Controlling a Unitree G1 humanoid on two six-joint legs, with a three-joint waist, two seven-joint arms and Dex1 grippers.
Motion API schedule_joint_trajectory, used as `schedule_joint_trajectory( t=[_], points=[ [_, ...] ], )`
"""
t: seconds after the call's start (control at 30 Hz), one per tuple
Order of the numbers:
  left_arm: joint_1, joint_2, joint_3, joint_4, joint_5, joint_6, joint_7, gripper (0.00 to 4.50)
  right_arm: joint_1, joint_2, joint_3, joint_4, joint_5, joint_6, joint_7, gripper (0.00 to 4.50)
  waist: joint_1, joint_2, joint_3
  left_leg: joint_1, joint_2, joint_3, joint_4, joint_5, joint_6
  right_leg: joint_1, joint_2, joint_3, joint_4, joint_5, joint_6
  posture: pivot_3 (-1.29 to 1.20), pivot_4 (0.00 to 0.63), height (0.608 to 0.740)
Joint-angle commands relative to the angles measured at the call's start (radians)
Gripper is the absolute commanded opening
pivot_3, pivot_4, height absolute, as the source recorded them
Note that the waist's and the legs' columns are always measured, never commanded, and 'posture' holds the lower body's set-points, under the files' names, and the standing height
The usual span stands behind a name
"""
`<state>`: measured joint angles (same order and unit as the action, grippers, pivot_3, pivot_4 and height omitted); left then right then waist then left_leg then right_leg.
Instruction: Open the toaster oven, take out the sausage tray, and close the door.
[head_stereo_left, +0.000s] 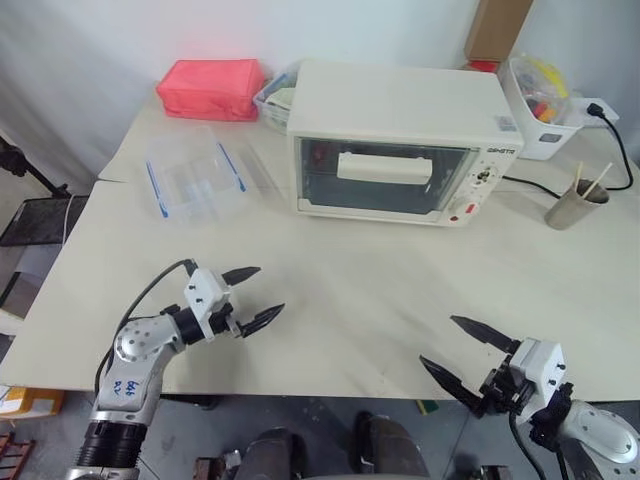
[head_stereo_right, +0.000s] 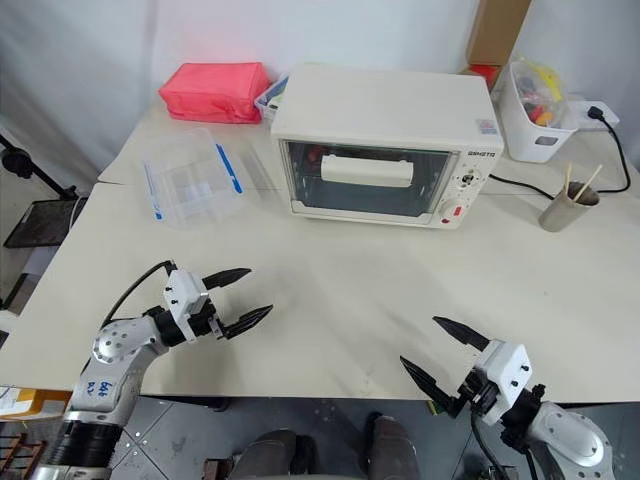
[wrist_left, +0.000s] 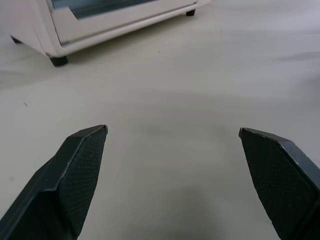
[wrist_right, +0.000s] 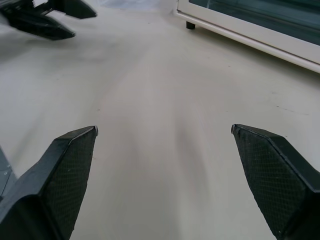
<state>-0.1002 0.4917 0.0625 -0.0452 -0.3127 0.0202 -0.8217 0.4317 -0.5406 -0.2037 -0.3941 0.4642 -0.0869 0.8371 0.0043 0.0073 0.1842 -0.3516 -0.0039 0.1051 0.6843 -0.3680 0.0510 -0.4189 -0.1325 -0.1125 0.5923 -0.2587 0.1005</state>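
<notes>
Pale cream worktop (head_stereo_left: 350, 300) pushed up against a white wall, with most of the stuff parked along the far side. The toaster oven (head_stereo_left: 405, 140) sits near the back, roughly centre, and its door (head_stereo_left: 385, 178) is fully shut with the cream bar handle (head_stereo_left: 385, 166) running across the upper part of the glass. Can't really make out the sausage tray through the dark glass, there's just a hint of red inside near the top left corner, so I'd guess it's in there. Off to the oven's left is a clear plastic box with blue clips (head_stereo_left: 195, 182), behind that a pink pouch (head_stereo_left: 210, 88), and on the right a cup with sticks (head_stereo_left: 577, 203) and a white bin of odds and ends (head_stereo_left: 545, 105). Both arms are hanging out at the near edge, well short of the oven: left pincer (head_stereo_left: 252, 297) spread wide with nothing in it, right pincer (head_stereo_left: 462, 350) same deal, wide apart and empty. So basically nothing's started yet, we're at step one, opening the door. Next move as I see it: one arm has to reach forward across the worktop, get its fingers over that bar handle, and pull it out and down. The handle's thin and close to the glass, so the approach probably needs to come in from above.
</notes>
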Motion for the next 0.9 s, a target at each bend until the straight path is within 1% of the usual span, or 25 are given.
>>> schedule_joint_trajectory(
  t=[0.03, 0.1, 0.13, 0.2, 0.23, 0.33, 0.43, 0.6, 0.7, 0.9],
  points=[
    [0.011, 0.029, 0.05, -0.093, -0.055, 0.061, 0.015, 4.49, -0.073, -0.006, -0.002, -0.001, 0.061, 0.06, -0.003, 4.5, 0.001, 0.0, 0.0, 0.0, 0.0, 0.0, 0.0, 0.0, 0.0, 0.0, 0.0, 0.0, 0.0, 0.0, 0.0, 0.0, 0.15, 0.74],
    [0.024, 0.072, 0.081, -0.142, -0.125, 0.194, 0.003, 4.49, -0.172, -0.018, 0.01, -0.015, 0.127, 0.155, -0.018, 4.5, -0.007, 0.0, 0.0, 0.0, 0.0, 0.0, 0.0, 0.0, 0.0, 0.0, 0.0, 0.0, 0.0, 0.0, 0.0, 0.0, 0.15, 0.74],
    [0.034, 0.086, 0.109, -0.169, -0.196, 0.256, -0.01, 4.49, -0.221, -0.019, 0.014, -0.019, 0.149, 0.193, -0.029, 4.5, -0.012, 0.0, 0.0, 0.0, 0.0, 0.0, 0.001, 0.0, 0.0, 0.0, -0.001, 0.001, 0.0, 0.0, 0.0, 0.0, 0.15, 0.74],
    [0.043, 0.081, 0.178, -0.212, -0.305, 0.304, 0.0, 4.49, -0.331, -0.015, 0.014, 0.001, 0.172, 0.25, -0.057, 4.5, -0.016, 0.0, 0.0, 0.001, 0.001, 0.0, 0.001, 0.0, 0.0, 0.0, 0.0, 0.001, 0.001, 0.0, 0.0, 0.0, 0.15, 0.74],
    [0.053, 0.086, 0.204, -0.237, -0.33, 0.316, 0.005, 4.49, -0.396, -0.012, 0.017, 0.028, 0.177, 0.274, -0.063, 4.5, -0.012, 0.001, 0.0, 0.001, 0.001, 0.0, 0.001, 0.0, 0.0, -0.001, 0.0, 0.001, 0.002, 0.0, -0.001, 0.0, 0.15, 0.74],
    [0.083, 0.105, 0.241, -0.302, -0.365, 0.34, -0.004, 4.49, -0.561, -0.02, 0.041, 0.127, 0.143, 0.297, -0.045, 4.5, -0.007, 0.001, 0.0, 0.0, 0.001, -0.002, 0.001, 0.0, -0.001, -0.001, 0.0, -0.001, 0.002, -0.001, -0.001, 0.0, 0.15, 0.74],
    [0.103, 0.104, 0.258, -0.351, -0.406, 0.36, 0.0, 4.49, -0.739, 0.009, 0.05, 0.27, 0.11, 0.302, -0.072, 4.5, -0.003, 0.001, 0.0, -0.002, 0.0, -0.002, 0.001, 0.0, 0.0, -0.001, 0.0, -0.002, 0.001, 0.0, -0.001, 0.0, 0.15, 0.74],
    [0.096, 0.081, 0.239, -0.38, -0.398, 0.355, 0.032, 4.49, -0.92, 0.05, 0.065, 0.408, 0.079, 0.294, -0.073, 4.5, -0.007, 0.001, 0.0, -0.003, -0.001, -0.003, 0.002, 0.0, 0.0, -0.001, 0.001, -0.004, 0.001, 0.0, -0.001, 0.0, 0.15, 0.74],
    [0.096, 0.068, 0.222, -0.389, -0.387, 0.351, 0.045, 4.49, -0.972, 0.072, 0.065, 0.43, 0.079, 0.296, -0.074, 4.5, -0.009, 0.001, 0.001, -0.003, -0.001, -0.002, 0.002, 0.0, 0.001, -0.001, 0.002, -0.004, 0.002, 0.0, -0.001, 0.0, 0.15, 0.74],
    [0.078, 0.041, 0.215, -0.378, -0.397, 0.358, 0.089, 4.49, -0.92, 0.075, 0.1, 0.29, 0.086, 0.246, 0.028, 4.5, -0.009, 0.001, 0.001, -0.003, -0.001, -0.002, 0.002, 0.0, 0.001, -0.001, 0.002, -0.004, 0.002, 0.0, -0.001, 0.0, 0.15, 0.74]
  ],
)
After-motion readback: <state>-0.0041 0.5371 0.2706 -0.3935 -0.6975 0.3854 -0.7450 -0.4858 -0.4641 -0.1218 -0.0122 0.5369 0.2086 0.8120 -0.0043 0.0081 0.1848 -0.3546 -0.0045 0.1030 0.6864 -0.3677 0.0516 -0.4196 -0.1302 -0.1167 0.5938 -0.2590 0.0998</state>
